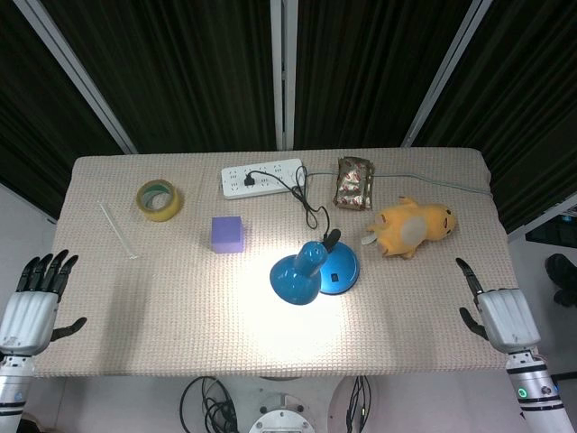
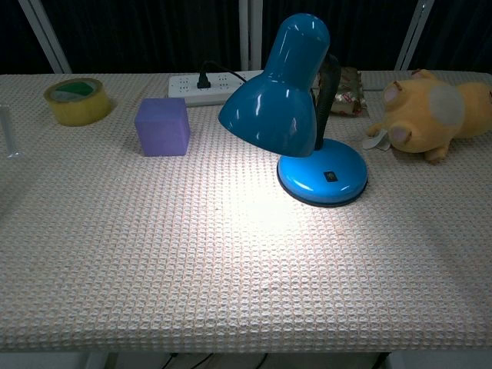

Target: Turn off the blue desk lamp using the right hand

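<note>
The blue desk lamp (image 1: 311, 271) stands near the table's middle, lit, casting a bright patch on the cloth. Its round base (image 2: 323, 174) carries a small black switch (image 2: 330, 177); the shade (image 2: 277, 96) tilts toward the left. My right hand (image 1: 500, 311) hovers over the table's right front edge, index finger and thumb extended, the other fingers curled in, holding nothing, well right of the lamp. My left hand (image 1: 32, 302) hangs off the left front corner, fingers spread, empty. Neither hand shows in the chest view.
A yellow plush toy (image 1: 413, 225) lies right of the lamp, between it and my right hand. A purple cube (image 1: 227, 234), tape roll (image 1: 159, 199), power strip (image 1: 261, 178), with the lamp's cord, and a snack packet (image 1: 354, 183) sit further back.
</note>
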Robot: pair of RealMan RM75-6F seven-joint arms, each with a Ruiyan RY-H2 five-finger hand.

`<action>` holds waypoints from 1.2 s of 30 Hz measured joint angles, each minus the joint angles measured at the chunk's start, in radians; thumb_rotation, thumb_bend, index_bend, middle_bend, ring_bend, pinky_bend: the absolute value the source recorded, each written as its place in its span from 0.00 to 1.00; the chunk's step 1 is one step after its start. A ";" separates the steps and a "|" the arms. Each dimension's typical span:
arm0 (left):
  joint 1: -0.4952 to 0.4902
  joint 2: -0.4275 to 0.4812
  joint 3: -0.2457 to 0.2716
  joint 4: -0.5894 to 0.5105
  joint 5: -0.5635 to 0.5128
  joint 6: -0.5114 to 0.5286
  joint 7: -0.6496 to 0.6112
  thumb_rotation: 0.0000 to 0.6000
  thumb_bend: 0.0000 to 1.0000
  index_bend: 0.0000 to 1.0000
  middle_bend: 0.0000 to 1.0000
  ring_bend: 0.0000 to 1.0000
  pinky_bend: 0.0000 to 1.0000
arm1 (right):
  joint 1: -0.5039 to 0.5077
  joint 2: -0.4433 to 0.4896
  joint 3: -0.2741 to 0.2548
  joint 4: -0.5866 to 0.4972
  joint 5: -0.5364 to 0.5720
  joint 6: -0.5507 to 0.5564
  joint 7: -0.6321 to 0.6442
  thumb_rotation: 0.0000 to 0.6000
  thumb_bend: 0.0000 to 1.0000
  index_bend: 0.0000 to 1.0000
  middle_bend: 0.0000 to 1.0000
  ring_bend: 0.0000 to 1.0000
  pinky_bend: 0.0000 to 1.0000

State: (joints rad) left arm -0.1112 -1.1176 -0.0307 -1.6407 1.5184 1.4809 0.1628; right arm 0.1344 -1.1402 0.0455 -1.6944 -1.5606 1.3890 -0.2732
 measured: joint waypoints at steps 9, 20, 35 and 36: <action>0.008 -0.005 0.004 0.011 -0.002 0.006 -0.012 1.00 0.06 0.05 0.00 0.00 0.05 | 0.110 -0.074 -0.005 -0.067 0.041 -0.215 -0.196 1.00 0.35 0.00 0.94 0.90 0.83; 0.021 -0.001 0.004 0.024 -0.010 0.017 -0.039 1.00 0.06 0.05 0.00 0.00 0.05 | 0.279 -0.250 0.039 -0.056 0.285 -0.408 -0.443 1.00 0.44 0.00 0.94 0.90 0.83; 0.024 0.002 -0.004 0.038 -0.032 0.008 -0.066 1.00 0.06 0.05 0.00 0.00 0.05 | 0.400 -0.324 0.036 -0.050 0.470 -0.448 -0.580 1.00 0.51 0.00 0.94 0.90 0.83; 0.024 0.002 -0.004 0.038 -0.032 0.008 -0.067 1.00 0.06 0.05 0.00 0.00 0.05 | 0.407 -0.326 0.035 -0.048 0.478 -0.448 -0.582 1.00 0.51 0.00 0.94 0.90 0.83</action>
State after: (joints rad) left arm -0.0870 -1.1152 -0.0349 -1.6025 1.4865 1.4893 0.0959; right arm 0.5412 -1.4666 0.0803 -1.7426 -1.0824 0.9408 -0.8557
